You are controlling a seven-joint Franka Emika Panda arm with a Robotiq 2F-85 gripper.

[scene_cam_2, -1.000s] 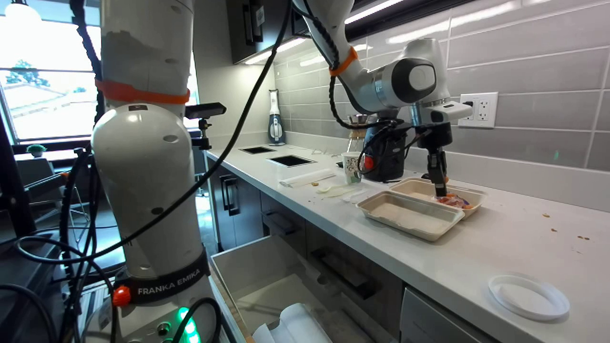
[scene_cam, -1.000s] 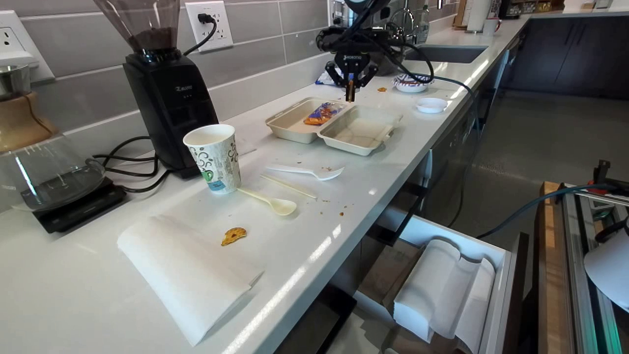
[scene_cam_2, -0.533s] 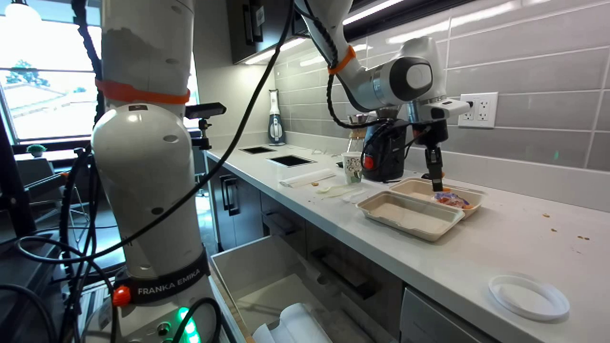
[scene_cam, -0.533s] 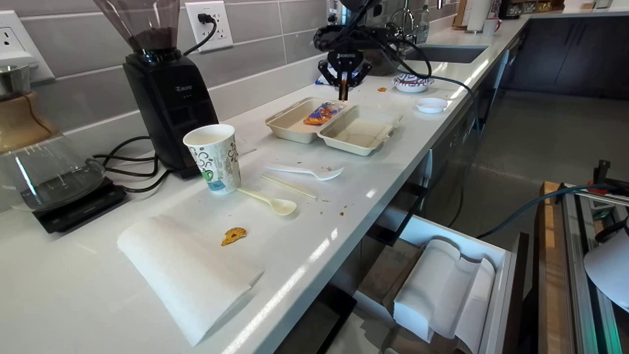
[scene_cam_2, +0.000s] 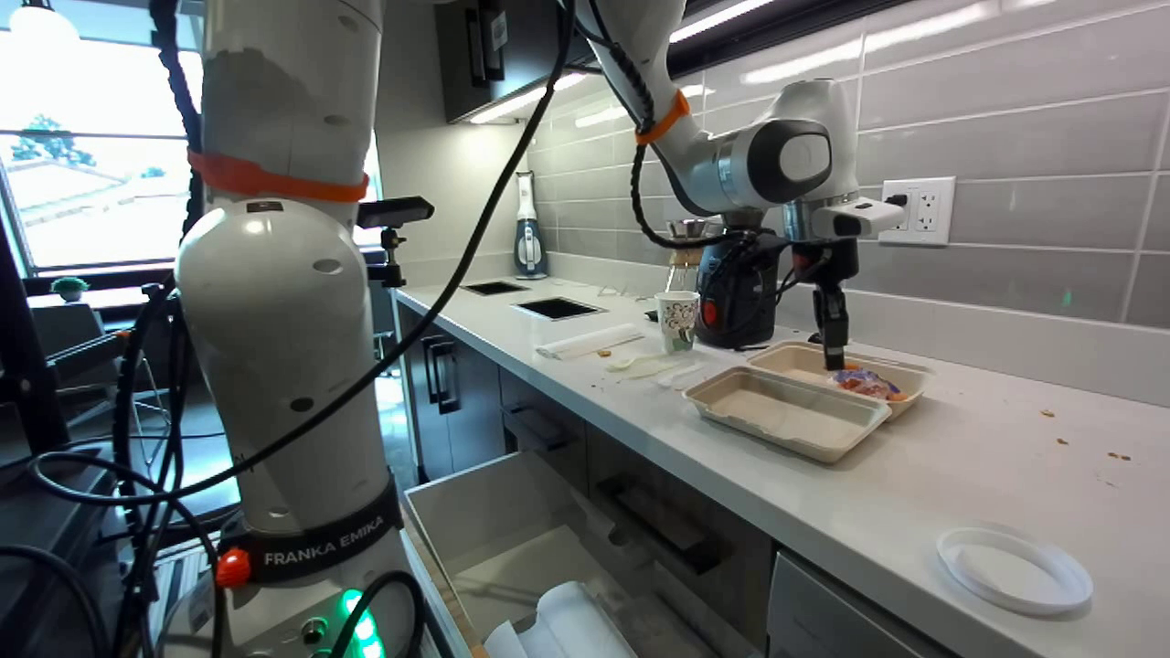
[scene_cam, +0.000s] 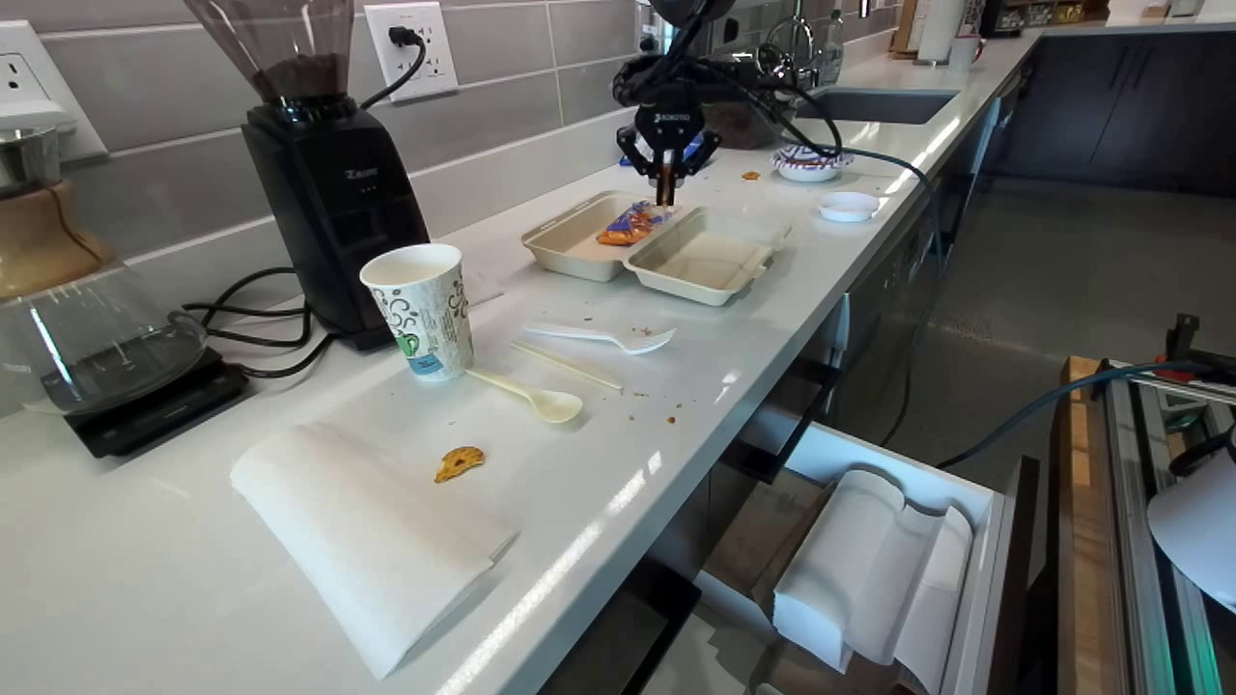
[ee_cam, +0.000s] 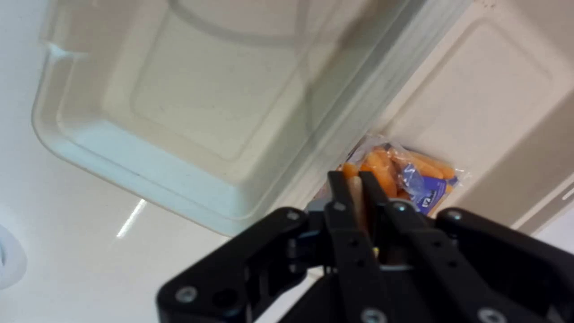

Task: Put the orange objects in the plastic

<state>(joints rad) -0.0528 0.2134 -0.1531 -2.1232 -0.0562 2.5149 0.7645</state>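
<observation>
A clear plastic bag (scene_cam: 630,224) with a purple label and several small orange pieces lies in the far half of the open beige container (scene_cam_2: 786,413). The bag also shows in the exterior view (scene_cam_2: 866,384) and the wrist view (ee_cam: 431,194). My gripper (ee_cam: 350,176) points down over the bag's end, close to the container's middle ridge; it shows in both exterior views (scene_cam: 664,201) (scene_cam_2: 834,364). Its fingers are nearly closed, with a small orange piece (ee_cam: 350,169) between the tips. The bag's end below the fingers is hidden. I cannot tell whether the tips touch the bag.
A paper cup (scene_cam: 422,314), a spoon (scene_cam: 552,404), a fork (scene_cam: 632,341) and a folded white sheet (scene_cam: 367,541) lie beyond the container. A brown chip (scene_cam: 460,463) and crumbs are on the counter. A white lid (scene_cam_2: 1013,571) lies near the edge.
My gripper has shifted left in both exterior views in the last half second, with its fingers still close together. The bag and container have not visibly moved.
</observation>
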